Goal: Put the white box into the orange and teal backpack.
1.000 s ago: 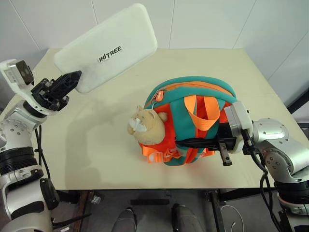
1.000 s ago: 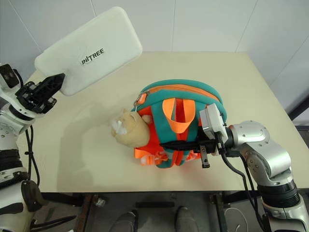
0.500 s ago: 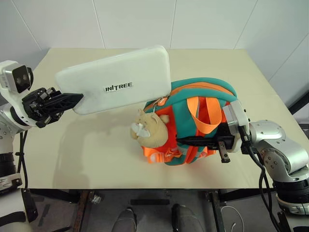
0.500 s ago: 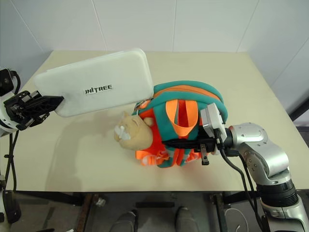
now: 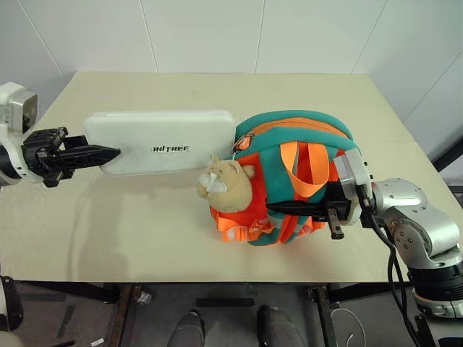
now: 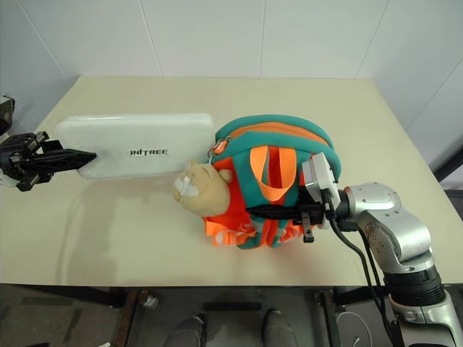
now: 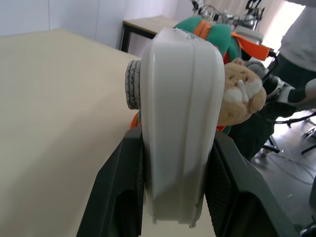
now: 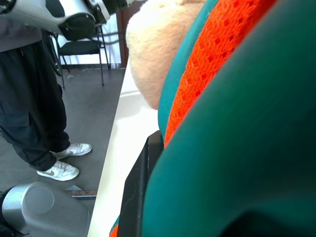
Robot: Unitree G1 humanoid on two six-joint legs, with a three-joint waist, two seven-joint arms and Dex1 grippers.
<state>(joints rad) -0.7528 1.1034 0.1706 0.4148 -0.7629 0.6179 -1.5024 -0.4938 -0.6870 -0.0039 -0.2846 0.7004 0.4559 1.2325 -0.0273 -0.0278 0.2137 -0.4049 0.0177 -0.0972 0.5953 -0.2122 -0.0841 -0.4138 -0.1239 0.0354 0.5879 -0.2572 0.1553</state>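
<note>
Looking down from the head cameras, I am seeing the left gripper [image 5: 108, 152] clamping the near end of the white box [image 5: 163, 142], holding it roughly level above the table [image 5: 108, 217], its far end touching or just beside the upper edge of the orange and teal backpack [image 5: 304, 137]; whether it is entering an opening I cannot tell. The backpack is sitting on the table with its teal straps and light-orange webbing facing up. A beige plush charm [image 5: 223, 186] is hanging against the backpack's side, just below the box's far corner. The right gripper [image 5: 278, 208] is reaching in level from the other side, its fingers drawn together on the backpack's strap area among the teal and orange fabric.

Turning to the left wrist view, both black fingers [image 7: 123, 192] are pressing the box [image 7: 180, 123] from either side, the box standing on edge between them. Beyond it the plush charm [image 7: 242, 96] and the backpack's teal top [image 7: 215, 34] are showing.

Turning to the right wrist view, teal fabric [image 8: 247, 148] and orange mesh are crowding the lens, with a black finger [image 8: 136, 192] lying against them. A person's legs and pale shoes [image 8: 61, 168] are standing on the floor past the table edge.
</note>
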